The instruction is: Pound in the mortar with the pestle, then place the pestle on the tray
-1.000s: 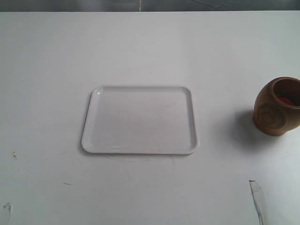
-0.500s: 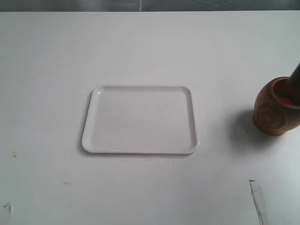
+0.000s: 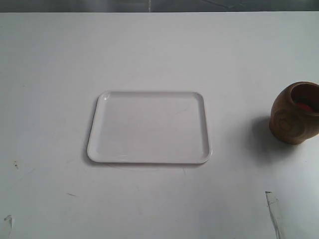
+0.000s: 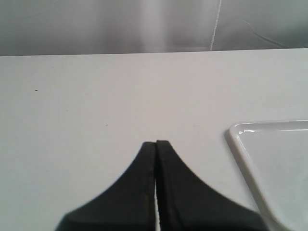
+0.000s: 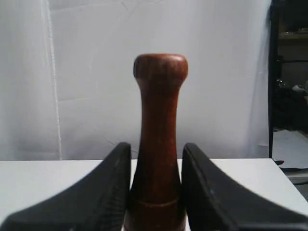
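The wooden mortar (image 3: 295, 113) stands at the right edge of the exterior view, with reddish bits showing inside its mouth. The white tray (image 3: 149, 127) lies flat in the middle of the table and holds nothing. The dark reddish-brown pestle (image 5: 159, 139) shows only in the right wrist view, upright between the black fingers of my right gripper (image 5: 156, 154), which is shut on it. In the left wrist view my left gripper (image 4: 156, 144) is shut on nothing, over bare table beside a corner of the tray (image 4: 269, 159). Neither gripper shows in the exterior view.
A clear scrap of tape (image 3: 271, 201) lies on the table near the front right, and another small scrap (image 3: 7, 221) lies at the front left. A white curtain (image 5: 96, 72) hangs behind the table.
Half a second ago the pestle's dark shaft stood in the mortar at the right edge of the exterior view; now it is out of that view. The mortar has barely shifted.
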Robot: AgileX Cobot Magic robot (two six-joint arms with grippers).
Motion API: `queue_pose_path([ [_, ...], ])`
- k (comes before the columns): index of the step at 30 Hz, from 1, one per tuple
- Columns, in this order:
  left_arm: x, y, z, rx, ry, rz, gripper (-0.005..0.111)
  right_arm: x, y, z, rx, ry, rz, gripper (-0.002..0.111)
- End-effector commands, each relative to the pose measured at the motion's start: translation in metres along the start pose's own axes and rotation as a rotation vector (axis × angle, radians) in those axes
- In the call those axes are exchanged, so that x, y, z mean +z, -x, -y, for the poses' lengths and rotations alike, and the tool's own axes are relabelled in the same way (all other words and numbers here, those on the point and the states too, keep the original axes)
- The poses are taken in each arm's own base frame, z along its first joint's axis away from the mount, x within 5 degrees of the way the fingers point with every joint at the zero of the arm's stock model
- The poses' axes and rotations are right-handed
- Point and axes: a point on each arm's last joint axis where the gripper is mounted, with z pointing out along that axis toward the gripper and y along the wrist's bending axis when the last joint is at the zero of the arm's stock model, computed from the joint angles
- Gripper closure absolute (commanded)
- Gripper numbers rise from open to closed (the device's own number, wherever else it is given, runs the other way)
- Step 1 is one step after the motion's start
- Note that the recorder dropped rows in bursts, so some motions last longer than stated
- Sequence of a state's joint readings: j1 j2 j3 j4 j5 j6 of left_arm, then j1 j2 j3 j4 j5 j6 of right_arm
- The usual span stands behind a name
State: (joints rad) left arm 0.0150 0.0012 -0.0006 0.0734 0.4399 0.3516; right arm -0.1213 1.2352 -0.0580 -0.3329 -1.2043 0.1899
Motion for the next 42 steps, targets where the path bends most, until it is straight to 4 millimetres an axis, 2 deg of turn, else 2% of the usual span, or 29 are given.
queue_pose_path([
  [1, 0.000, 0.000, 0.001, -0.012, -0.008, 0.007, 0.107, 0.005, 0.002, 0.002, 0.001, 0.000, 0.015, 0.108],
  [7, 0.000, 0.000, 0.001, -0.012, -0.008, 0.007, 0.107, 0.020, -0.022, 0.006, 0.026, 0.022, -0.114, 0.108],
  [12, 0.000, 0.000, 0.001, -0.012, -0.008, 0.007, 0.107, 0.039, -0.026, 0.006, 0.006, 0.103, -0.131, 0.108],
  [17, 0.000, 0.000, 0.001, -0.012, -0.008, 0.007, 0.107, 0.033, -0.032, 0.004, 0.014, 0.094, -0.162, 0.108],
  [23, 0.000, 0.000, 0.001, -0.012, -0.008, 0.007, 0.107, 0.034, -0.068, 0.001, 0.062, 0.100, -0.323, 0.108],
  [25, 0.000, 0.000, 0.001, -0.012, -0.008, 0.007, 0.107, 0.037, -0.072, -0.003, 0.068, 0.110, -0.342, 0.108],
  [28, 0.000, 0.000, 0.001, -0.012, -0.008, 0.007, 0.107, 0.040, -0.060, -0.010, 0.023, 0.145, -0.279, 0.108],
  [32, 0.000, 0.000, 0.001, -0.012, -0.008, 0.007, 0.107, 0.036, -0.019, -0.013, -0.032, 0.142, -0.089, 0.108],
  [35, 0.000, 0.000, 0.001, -0.012, -0.008, 0.007, 0.107, 0.031, 0.003, -0.013, -0.058, 0.121, 0.018, 0.108],
  [38, 0.000, 0.000, 0.001, -0.012, -0.008, 0.007, 0.107, 0.030, 0.000, -0.012, -0.066, 0.112, -0.034, 0.108],
  [42, 0.000, 0.000, 0.001, -0.012, -0.008, 0.007, 0.107, 0.035, -0.020, -0.010, -0.052, 0.112, -0.131, 0.108],
])
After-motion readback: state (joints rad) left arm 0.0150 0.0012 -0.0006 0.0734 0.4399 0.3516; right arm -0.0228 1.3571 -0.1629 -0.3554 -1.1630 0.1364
